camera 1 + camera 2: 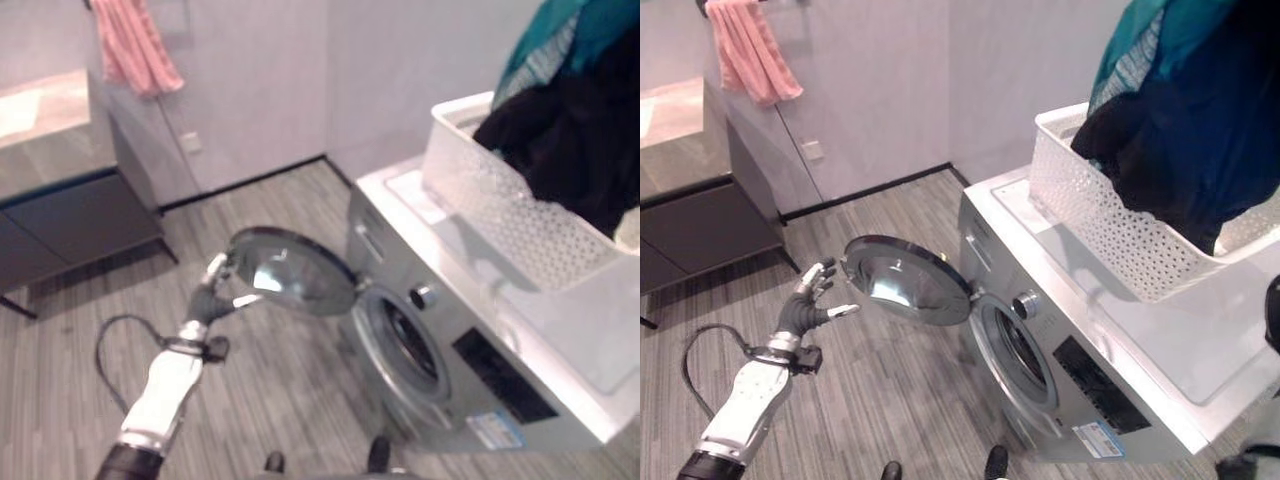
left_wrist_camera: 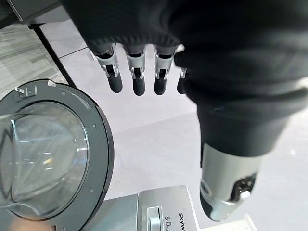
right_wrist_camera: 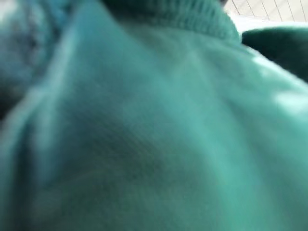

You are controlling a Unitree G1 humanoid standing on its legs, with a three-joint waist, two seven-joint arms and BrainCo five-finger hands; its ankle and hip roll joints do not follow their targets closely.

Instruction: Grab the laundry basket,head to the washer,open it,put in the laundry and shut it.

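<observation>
The washer (image 1: 1060, 350) is standing on the floor (image 1: 890, 390) at the right, its front facing left and near, with its round door (image 1: 905, 280) swinging wide open to the left and its glass facing sideways. The white basket (image 1: 1110, 225) is sitting on top of the washer, long axis running from near right to far left, with dark laundry (image 1: 1180, 150) and a teal garment (image 1: 1130, 50) heaping out of it. The left hand (image 1: 812, 300) is hovering just left of the door's edge, fingers (image 2: 138, 77) straight and spread apart, not touching it as far as the eye views show. The left wrist view is showing the door's inner rim, which the eye views are showing too. The right wrist view is showing teal cloth pressed close; I cannot tell how the right fingers are standing. A pink towel (image 1: 745, 45) is hanging on the far wall above a dark cabinet (image 1: 700, 215)
</observation>
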